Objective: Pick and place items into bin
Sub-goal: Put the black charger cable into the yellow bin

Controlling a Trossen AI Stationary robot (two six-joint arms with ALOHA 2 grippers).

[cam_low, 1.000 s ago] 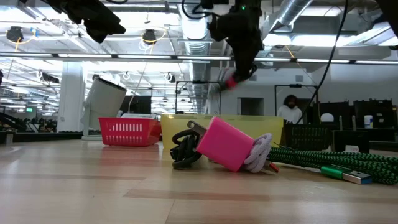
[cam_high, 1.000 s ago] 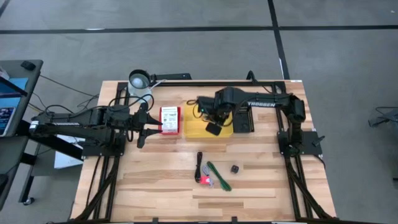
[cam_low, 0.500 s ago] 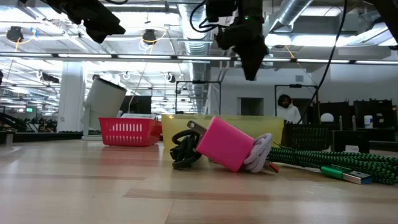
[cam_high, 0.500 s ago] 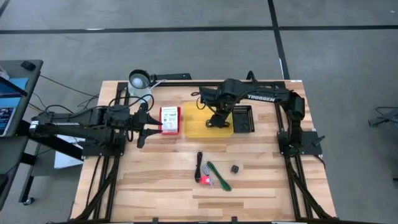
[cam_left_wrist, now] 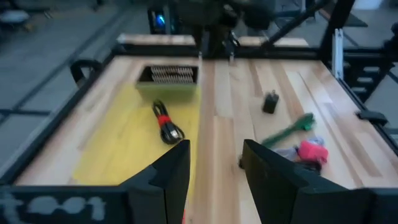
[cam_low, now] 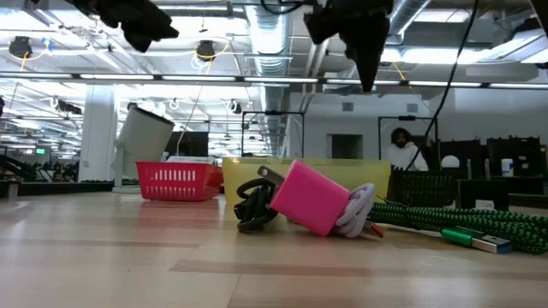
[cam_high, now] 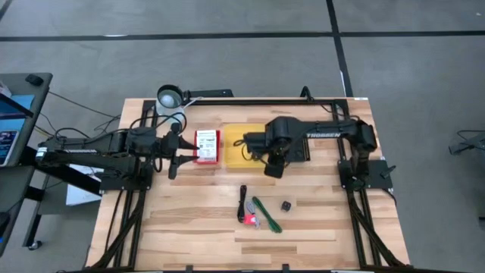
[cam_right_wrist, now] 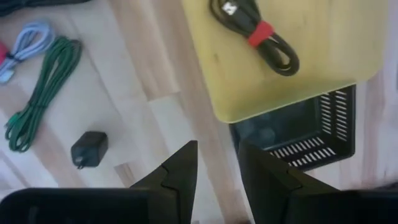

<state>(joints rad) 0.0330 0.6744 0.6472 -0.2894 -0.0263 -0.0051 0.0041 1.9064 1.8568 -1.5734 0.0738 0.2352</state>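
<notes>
Right fingers [cam_right_wrist: 214, 168] slightly spread, empty, black banded cable [cam_right_wrist: 258, 31] in yellow bin [cam_right_wrist: 323, 56] just beyond them

A wooden table [cam_high: 189, 220] of pale planks stands on a grey floor [cam_high: 227, 53] crossed by dark lines. Near the table's far left corner sits a white cylindrical lamp-like object [cam_high: 170, 98], tilted when seen from table height [cam_low: 141, 135]. At the picture's left edge a dark side desk [cam_high: 15, 98] carries a lit screen [cam_high: 9, 121]. Across the room behind the table, a person [cam_low: 401, 150] stands among dark shelving, under ceiling ducts and strip lights
</notes>
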